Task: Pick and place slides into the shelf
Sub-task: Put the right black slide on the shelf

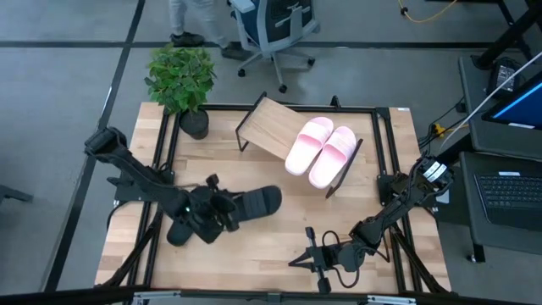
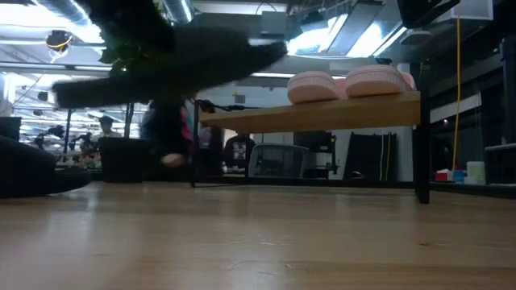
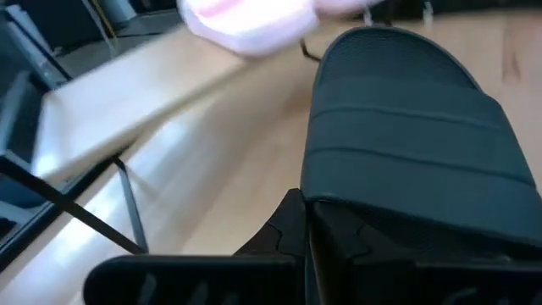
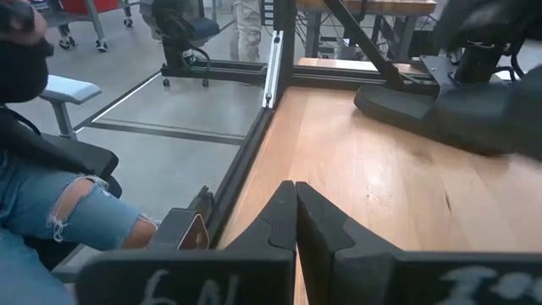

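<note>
Left gripper (image 1: 227, 212) jaws clamped on a black slide (image 1: 254, 203), carried above the desk (image 1: 271, 246) mid-front. Second black slide (image 1: 179, 231) lies just beside it. Pink pair (image 1: 320, 152) fills the shelf's right half; left half (image 1: 267, 125) is bare. Keep the sole level and set it next to the pinks. Right gripper (image 1: 298, 260) jaws closed, empty, parked front.

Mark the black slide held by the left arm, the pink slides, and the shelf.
black slide (image 1: 258, 202): high view, on its strap.
pink slides (image 1: 322, 151): high view, where the pair meets.
shelf (image 1: 269, 125): high view, on bare board.
</note>
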